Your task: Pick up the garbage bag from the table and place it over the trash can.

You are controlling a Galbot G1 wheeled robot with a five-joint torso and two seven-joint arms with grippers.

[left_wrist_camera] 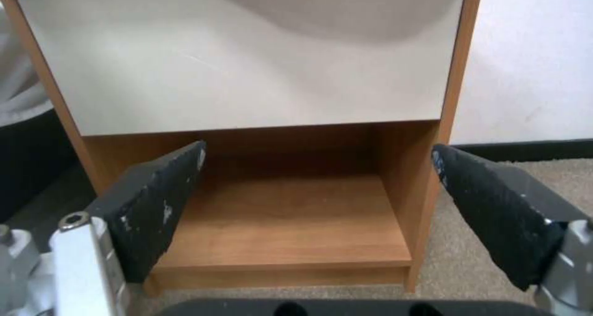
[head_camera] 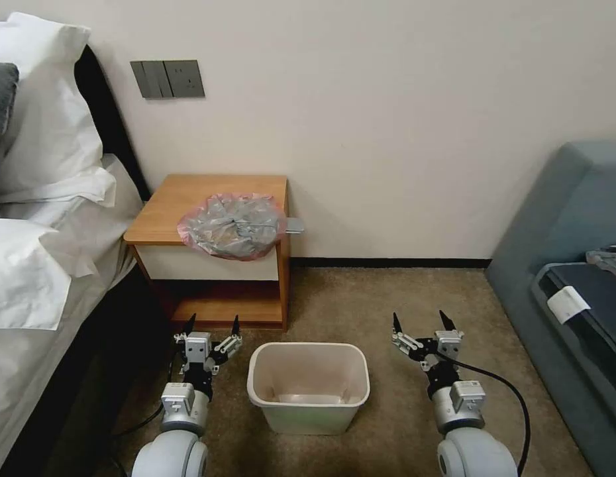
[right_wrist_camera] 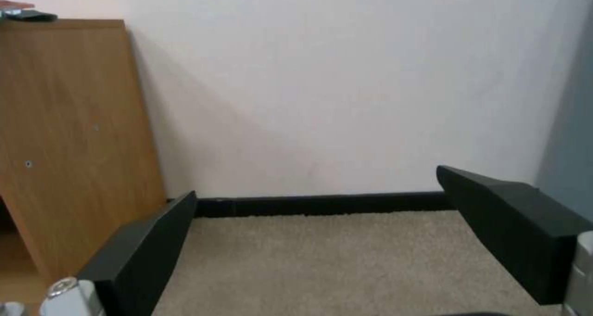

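Crumpled on the front right corner of the table (head_camera: 189, 199), the bag (head_camera: 232, 225) spills over the edge above the white drawer front (left_wrist_camera: 247, 61), lying wider side to side than deep, well above and beyond both sets of jaws. Nearer by a clear margin: the left gripper (head_camera: 212, 329), low over the carpet (head_camera: 387, 298) in front of the table's lower shelf (left_wrist_camera: 278, 223), jaws spread wide and empty, bag up and slightly to the right of it. Right gripper (head_camera: 421, 323) likewise open and empty, low on the far side of the can (head_camera: 308, 397), facing wall (right_wrist_camera: 346, 84) and carpet. Can standing unlined between the two arms, just in front of the table. Bed (head_camera: 50, 265) close on the left, sofa (head_camera: 573, 265) on the right. Likely obstacle to a straight rise: the table's front edge and drawer.
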